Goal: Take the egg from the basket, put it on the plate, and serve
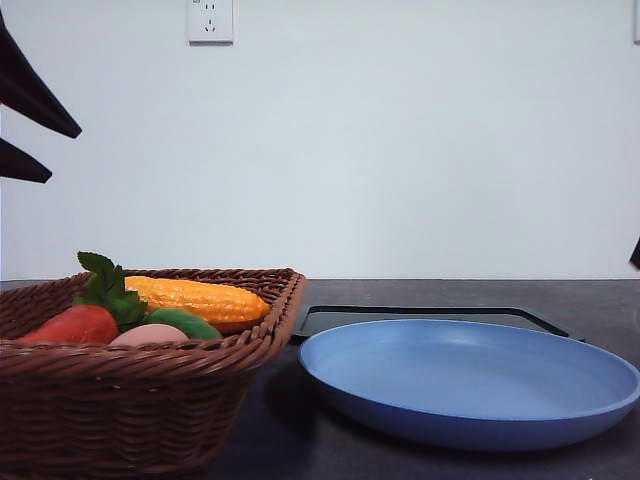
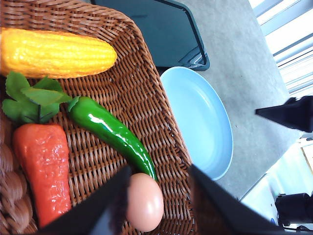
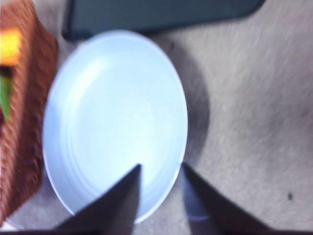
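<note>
The dark grey desk (image 1: 600,300) carries a brown woven wicker basket (image 1: 120,410) on the robot's left, with a wide, matte light blue round plate (image 1: 470,385) just beside it on the right. A flat black rectangular tray (image 1: 420,318) lies behind the plate. Inside the basket lie a yellow corn cob (image 2: 54,53), an orange-red carrot-like vegetable with green leaves (image 2: 41,166), a glossy green chilli pepper (image 2: 115,134) and the small pinkish-tan egg (image 2: 144,201), which touches the pepper's tip. The left tool (image 2: 156,196) hangs open with its fingers high above the basket, gripping nothing. The right tool (image 3: 159,181) hangs open over the plate's rim, holding nothing.
</note>
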Controlling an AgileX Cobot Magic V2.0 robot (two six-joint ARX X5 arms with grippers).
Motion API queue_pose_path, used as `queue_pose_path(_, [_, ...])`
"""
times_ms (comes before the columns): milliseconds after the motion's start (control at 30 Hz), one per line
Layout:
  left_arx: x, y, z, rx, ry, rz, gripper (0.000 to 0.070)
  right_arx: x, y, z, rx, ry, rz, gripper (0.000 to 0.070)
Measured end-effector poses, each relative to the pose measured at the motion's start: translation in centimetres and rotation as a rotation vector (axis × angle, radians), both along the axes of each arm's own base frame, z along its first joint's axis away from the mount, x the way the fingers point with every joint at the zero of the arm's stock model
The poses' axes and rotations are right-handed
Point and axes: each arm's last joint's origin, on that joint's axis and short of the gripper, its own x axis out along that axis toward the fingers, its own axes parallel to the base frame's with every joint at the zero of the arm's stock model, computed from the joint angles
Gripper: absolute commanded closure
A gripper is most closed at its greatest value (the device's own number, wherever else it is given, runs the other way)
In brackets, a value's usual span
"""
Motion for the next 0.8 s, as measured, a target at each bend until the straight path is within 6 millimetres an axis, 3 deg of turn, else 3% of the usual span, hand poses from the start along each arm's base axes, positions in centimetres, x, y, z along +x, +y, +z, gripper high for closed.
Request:
queue_pose_path(567, [0.0, 0.0, 0.0, 0.003, -0.004, -0.004, 0.0408, 3.8, 2.3, -4.6, -0.066, 0.1, 0.069, 0.0486])
queue_pose_path(667, [0.0, 0.0, 0.0, 0.003, -0.003, -0.004, 0.0408, 4.1, 2.5, -5.2, -0.066, 0.123, 0.07, 0.0551])
queue_pose_path(800, [0.0, 0.0, 0.0, 0.003, -0.003, -0.004, 0.0408, 4.2, 2.5, -5.3, -0.065, 0.127, 0.066, 0.07])
